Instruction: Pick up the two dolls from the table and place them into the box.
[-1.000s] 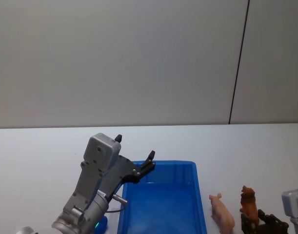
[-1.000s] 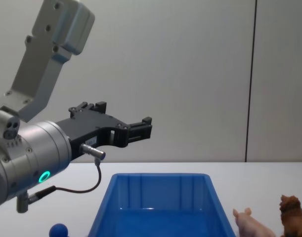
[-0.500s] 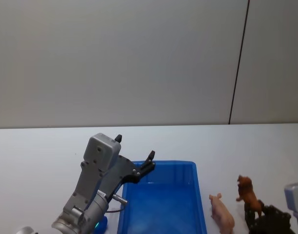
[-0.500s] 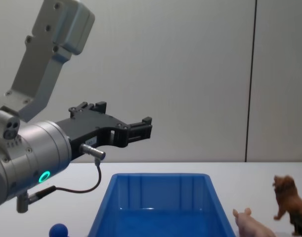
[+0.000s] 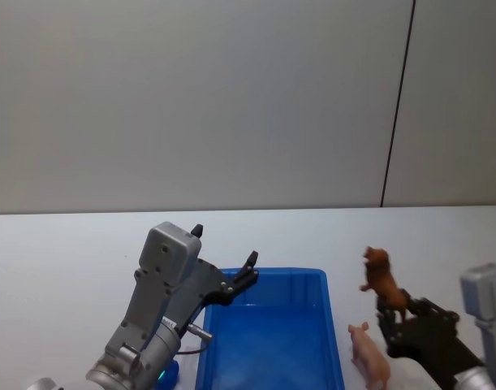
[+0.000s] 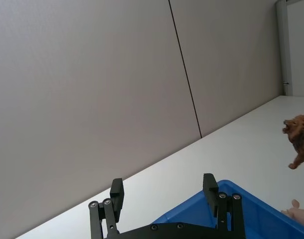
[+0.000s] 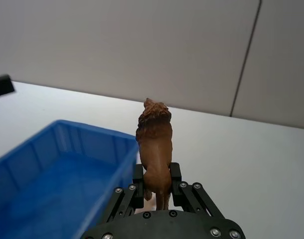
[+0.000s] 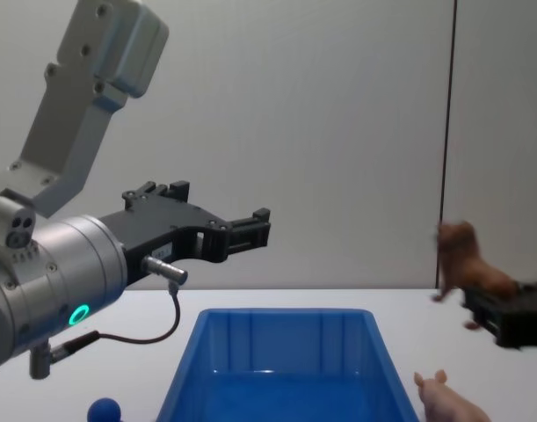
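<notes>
The lion (image 5: 379, 280) is gripped by its back end in the right hand (image 5: 391, 313), high beside the box (image 5: 288, 273) and above the pig (image 5: 369, 353) — if let go too soon, it could be dropped on the surface (image 5: 69, 252) — while the left hand (image 6: 162, 185) is spread wide over the box's corner.

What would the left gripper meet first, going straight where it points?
The way looks free: the left gripper points over the box corner, so probably the grey wall first.

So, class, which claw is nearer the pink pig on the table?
Right. The right claw, shut on the lion, hangs close above the pig; the left claw hovers open over the box, at its far left corner, across from the pig.
</notes>
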`<state>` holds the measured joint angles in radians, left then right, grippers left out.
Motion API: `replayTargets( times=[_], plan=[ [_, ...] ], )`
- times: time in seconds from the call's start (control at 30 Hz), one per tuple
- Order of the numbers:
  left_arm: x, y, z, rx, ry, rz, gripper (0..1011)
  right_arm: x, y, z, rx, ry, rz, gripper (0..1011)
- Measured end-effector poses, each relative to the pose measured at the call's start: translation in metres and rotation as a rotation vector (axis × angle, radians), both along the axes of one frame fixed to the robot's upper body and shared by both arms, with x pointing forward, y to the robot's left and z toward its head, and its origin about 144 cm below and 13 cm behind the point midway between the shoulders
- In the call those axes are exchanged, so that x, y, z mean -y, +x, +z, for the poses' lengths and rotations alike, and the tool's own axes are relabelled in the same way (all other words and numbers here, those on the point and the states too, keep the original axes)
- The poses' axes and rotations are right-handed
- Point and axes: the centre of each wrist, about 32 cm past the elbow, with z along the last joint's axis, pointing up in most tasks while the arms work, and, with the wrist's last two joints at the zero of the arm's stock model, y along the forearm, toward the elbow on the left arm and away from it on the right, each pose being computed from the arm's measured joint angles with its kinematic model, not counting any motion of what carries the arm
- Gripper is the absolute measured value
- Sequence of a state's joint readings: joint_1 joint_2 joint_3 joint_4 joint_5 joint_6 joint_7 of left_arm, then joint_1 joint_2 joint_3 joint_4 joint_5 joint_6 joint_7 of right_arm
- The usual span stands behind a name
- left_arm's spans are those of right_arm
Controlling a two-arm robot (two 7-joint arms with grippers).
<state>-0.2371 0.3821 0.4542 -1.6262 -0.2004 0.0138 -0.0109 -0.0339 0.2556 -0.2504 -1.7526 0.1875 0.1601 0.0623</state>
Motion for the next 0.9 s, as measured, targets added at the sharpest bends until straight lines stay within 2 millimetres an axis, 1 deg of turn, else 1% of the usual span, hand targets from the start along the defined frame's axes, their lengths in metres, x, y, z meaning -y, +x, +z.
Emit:
replayTargets(
  times=[0.1, 0.23, 0.47, 0.5, 0.57, 0.63, 0.7, 0.73, 0.77, 0.8, 0.9],
  plan=[
    [0.0, 0.0, 0.0, 0.0, 0.0, 0.0, 1003, -0.005, 0.003, 0.004, 0.007, 0.01, 0.029, 288],
    [0.0, 0.0, 0.0, 0.0, 0.0, 0.0, 1003, -0.018, 0.011, 0.01, 0.011, 0.029, 0.085, 288],
    [0.0, 0.0, 0.0, 0.0, 0.0, 0.0, 1003, -0.036, 0.024, 0.011, -0.012, 0.044, 0.157, 291],
    [0.0, 0.0, 0.0, 0.0, 0.0, 0.0, 1003, -0.037, 0.026, 0.011, -0.015, 0.045, 0.164, 305],
    [0.0, 0.0, 0.0, 0.0, 0.0, 0.0, 1003, -0.042, 0.029, 0.011, -0.024, 0.046, 0.179, 371],
    [0.0, 0.0, 0.0, 0.0, 0.0, 0.0, 1003, -0.047, 0.033, 0.01, -0.036, 0.045, 0.192, 407],
    [0.0, 0.0, 0.0, 0.0, 0.0, 0.0, 1003, -0.049, 0.035, 0.009, -0.042, 0.044, 0.197, 511],
    [0.0, 0.0, 0.0, 0.0, 0.0, 0.0, 1003, -0.05, 0.035, 0.009, -0.045, 0.044, 0.198, 511],
    [0.0, 0.0, 0.0, 0.0, 0.0, 0.0, 1003, -0.052, 0.037, 0.008, -0.05, 0.042, 0.201, 575],
    [0.0, 0.0, 0.0, 0.0, 0.0, 0.0, 1003, -0.052, 0.037, 0.008, -0.052, 0.041, 0.201, 575],
    [0.0, 0.0, 0.0, 0.0, 0.0, 0.0, 1003, -0.055, 0.039, 0.007, -0.059, 0.036, 0.201, 694]
  ],
)
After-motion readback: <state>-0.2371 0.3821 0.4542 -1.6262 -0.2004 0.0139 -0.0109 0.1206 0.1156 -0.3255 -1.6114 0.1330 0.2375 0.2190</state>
